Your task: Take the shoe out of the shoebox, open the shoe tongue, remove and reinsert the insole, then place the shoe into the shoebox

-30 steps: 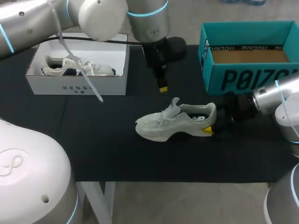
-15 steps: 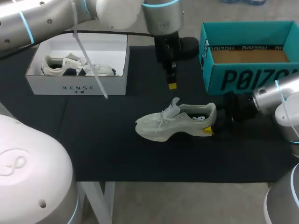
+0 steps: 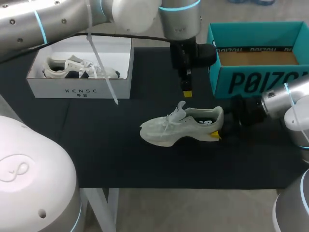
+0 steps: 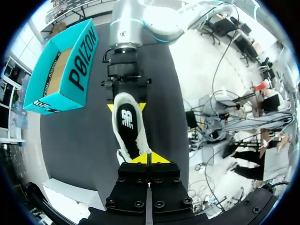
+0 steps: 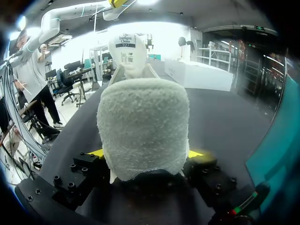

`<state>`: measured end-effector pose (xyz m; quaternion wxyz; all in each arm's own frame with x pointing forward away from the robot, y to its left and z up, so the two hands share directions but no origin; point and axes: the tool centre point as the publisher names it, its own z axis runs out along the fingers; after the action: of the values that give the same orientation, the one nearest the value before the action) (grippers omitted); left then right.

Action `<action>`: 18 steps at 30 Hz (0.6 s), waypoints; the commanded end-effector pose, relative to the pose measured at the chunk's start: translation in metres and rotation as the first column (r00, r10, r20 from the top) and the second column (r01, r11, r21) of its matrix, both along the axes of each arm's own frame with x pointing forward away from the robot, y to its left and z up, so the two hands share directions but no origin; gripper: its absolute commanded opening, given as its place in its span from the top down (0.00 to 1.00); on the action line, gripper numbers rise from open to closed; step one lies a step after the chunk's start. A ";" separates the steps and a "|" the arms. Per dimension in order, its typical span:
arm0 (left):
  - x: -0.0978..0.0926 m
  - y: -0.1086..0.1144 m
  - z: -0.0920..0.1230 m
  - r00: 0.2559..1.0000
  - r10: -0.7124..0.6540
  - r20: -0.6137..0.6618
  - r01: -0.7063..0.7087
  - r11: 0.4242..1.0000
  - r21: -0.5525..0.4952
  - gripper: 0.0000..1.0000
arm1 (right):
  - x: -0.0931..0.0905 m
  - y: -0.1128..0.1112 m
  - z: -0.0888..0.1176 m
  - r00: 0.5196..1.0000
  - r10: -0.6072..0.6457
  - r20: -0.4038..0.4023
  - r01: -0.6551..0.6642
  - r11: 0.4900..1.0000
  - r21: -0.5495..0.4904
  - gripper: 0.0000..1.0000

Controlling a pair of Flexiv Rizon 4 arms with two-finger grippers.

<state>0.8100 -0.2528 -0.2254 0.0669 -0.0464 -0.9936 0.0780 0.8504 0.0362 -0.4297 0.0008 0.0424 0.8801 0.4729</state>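
Observation:
A pale green shoe [image 3: 166, 128] lies on its sole on the black table, toe to the left. My right gripper [image 3: 218, 127] is shut on its heel, one yellow tip on each side. In the right wrist view the fuzzy heel [image 5: 143, 126] fills the gap between the right gripper [image 5: 145, 155] tips, with the tongue [image 5: 125, 49] standing up ahead. My left gripper [image 3: 186, 92] hangs shut and empty just above and behind the shoe's collar. The left wrist view looks past the left gripper [image 4: 149, 158] down into the shoe [image 4: 129, 129], where the dark insole shows.
A teal shoebox [image 3: 251, 82] stands open at the back right, beside the shoe's heel; it also shows as the teal shoebox [image 4: 70, 70]. A white shoebox [image 3: 79, 89] with another shoe [image 3: 77, 67] sits at the back left. A white strap hangs from my left arm.
My left arm has swung right, from behind the shoe's middle toward the teal box. The shoe and my right gripper have stayed put.

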 end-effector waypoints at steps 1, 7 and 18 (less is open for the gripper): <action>0.003 -0.018 -0.015 1.000 -0.026 0.017 0.026 1.000 -0.001 1.00 | -0.001 0.000 -0.004 1.000 -0.001 0.000 0.001 1.000 -0.004 1.00; 0.005 -0.032 -0.034 0.998 -0.065 0.028 0.066 0.996 -0.062 1.00 | -0.001 0.000 -0.004 1.000 -0.001 0.000 0.001 1.000 -0.004 1.00; 0.011 -0.047 -0.065 0.995 -0.065 0.070 0.065 0.998 -0.007 1.00 | -0.001 0.000 -0.004 1.000 -0.001 0.000 0.001 1.000 -0.004 1.00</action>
<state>0.8224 -0.2873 -0.2839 0.0367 -0.0836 -0.9919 0.0887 0.8504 0.0362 -0.4297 0.0008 0.0425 0.8801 0.4729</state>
